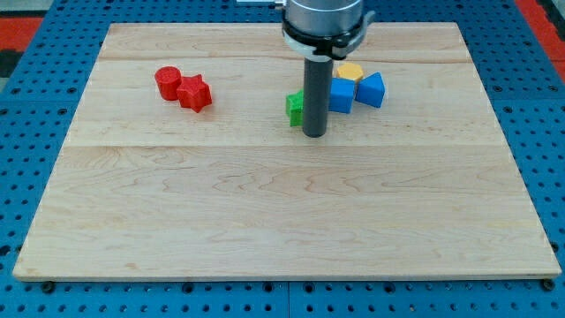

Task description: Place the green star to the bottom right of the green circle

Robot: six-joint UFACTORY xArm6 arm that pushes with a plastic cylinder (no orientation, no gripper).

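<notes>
Tip (314,134): bare rod gripping nothing, resting just right of the green block (295,109), apparently the star.
Green circle: hiding behind my rod, so I'm not seeing it.
Blue blocks (341,95): sitting clustered right of the rod.

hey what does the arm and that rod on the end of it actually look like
Only the arm's lower end shows: a round silver-grey metal collar with a black ring under it. From that hangs a straight, smooth dark grey rod ending in my tip. No cables or markings are visible.
</notes>
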